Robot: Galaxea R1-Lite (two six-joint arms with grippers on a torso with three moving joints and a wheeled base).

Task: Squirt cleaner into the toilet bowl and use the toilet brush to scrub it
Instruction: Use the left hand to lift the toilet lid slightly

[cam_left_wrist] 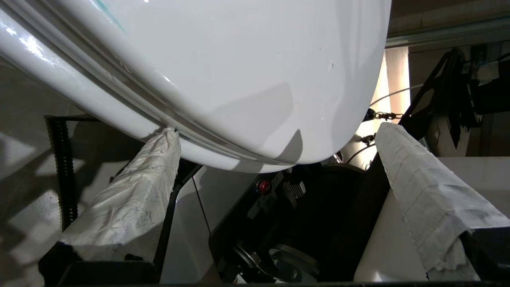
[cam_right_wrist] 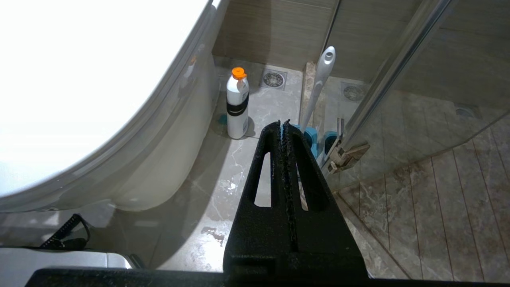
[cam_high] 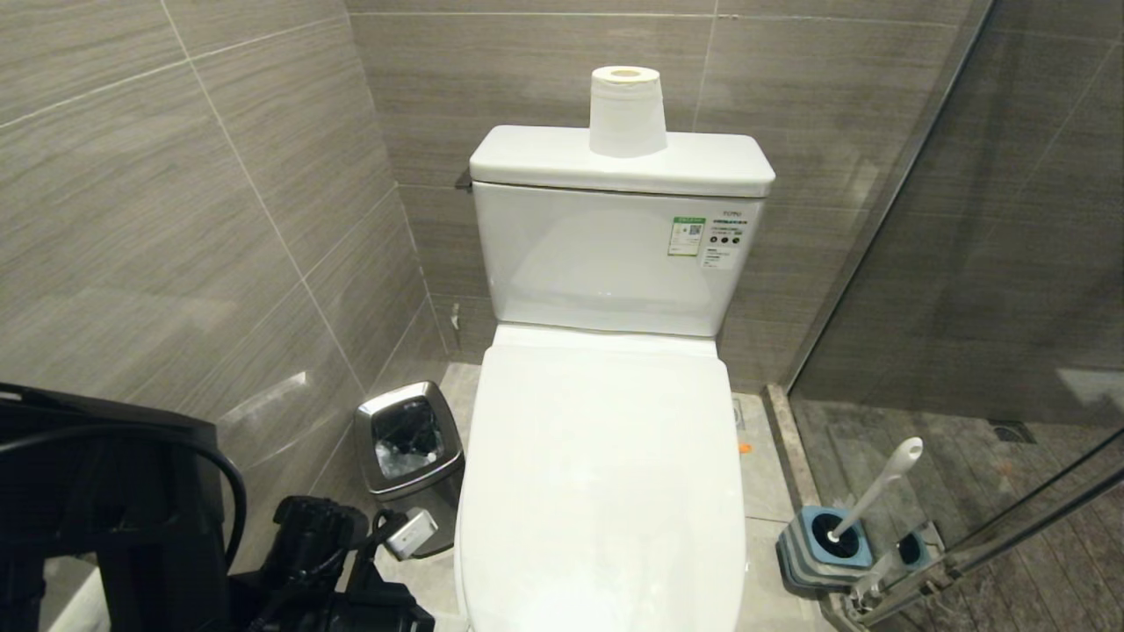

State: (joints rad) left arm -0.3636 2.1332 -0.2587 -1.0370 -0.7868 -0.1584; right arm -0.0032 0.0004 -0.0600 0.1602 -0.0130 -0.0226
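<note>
The white glossy ceramic toilet [cam_high: 606, 456] is sitting at the centre of the head view with its lid [cam_high: 601, 474] closed over the bowl, so the bowl itself is not showing. A white paper roll [cam_high: 625, 110] is standing upright on the tank lid at 12 o'clock. The small steel bin [cam_high: 410, 456] is standing just beside the toilet at 9 o'clock. The long slim white-handled toilet brush [cam_high: 874, 491] is leaning in its square blue-grey holder [cam_high: 821, 544] on the floor at 4 o'clock, near the glass shower door [cam_high: 992, 263]. The left hand [cam_left_wrist: 275, 131] is reaching under the front edge of the closed lid [cam_left_wrist: 239, 71], its two white-wrapped fingers [cam_left_wrist: 135, 191] standing wide apart and gripping nothing; one fingertip is touching the rim edge. The right hand [cam_right_wrist: 283, 123] is hanging beside the toilet, fingers pressed together and empty. Beyond it a white bottle with an orange cap [cam_right_wrist: 237, 103] is standing on the floor next to the toilet base.
</note>
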